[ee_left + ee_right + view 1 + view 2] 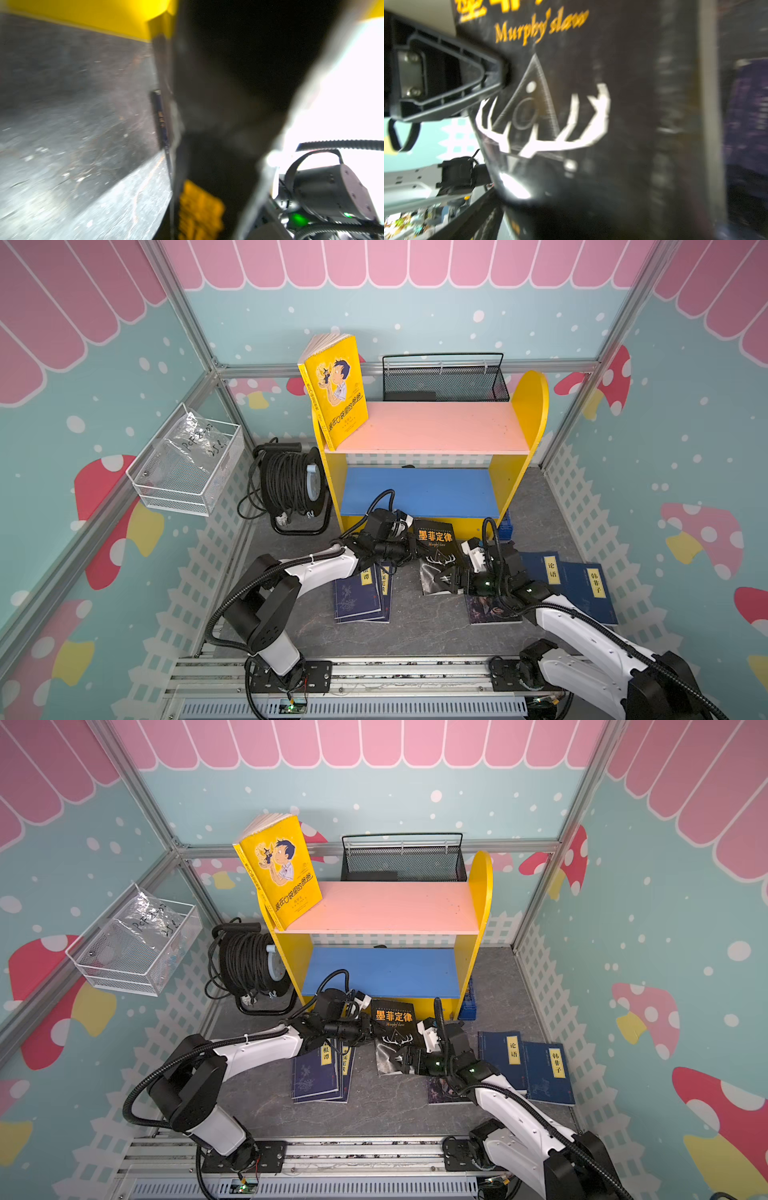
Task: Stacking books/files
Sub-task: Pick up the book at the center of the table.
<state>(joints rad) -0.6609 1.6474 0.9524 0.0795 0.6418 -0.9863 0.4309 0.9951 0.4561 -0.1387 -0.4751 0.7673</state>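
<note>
One yellow cartoon-cover paperback [336,389] stands on the pink top shelf [436,427]; left fingers [407,549] clamp the tilted black antler-emblem book [436,541], right fingers [446,104] apart beside it; navy paperbacks [361,597] lie on the grey desk [415,626], some stacked

Backdrop props on a grey stone-patterned floor [411,626].

At the back, a yellow wooden shelf unit [530,414] with 2 levels, a pink upper board [432,427] and a blue lower board [419,491]; just behind it, a black wire-mesh basket [444,383]; by its right foot, a small blue plastic crate [505,526], mostly hidden. Beside its left panel, a black cable reel on a tube stand [286,485]. Mounted on the left wall, a white wire-mesh basket [174,493] holding a clear plastic bag [199,443] with handwriting.
</note>
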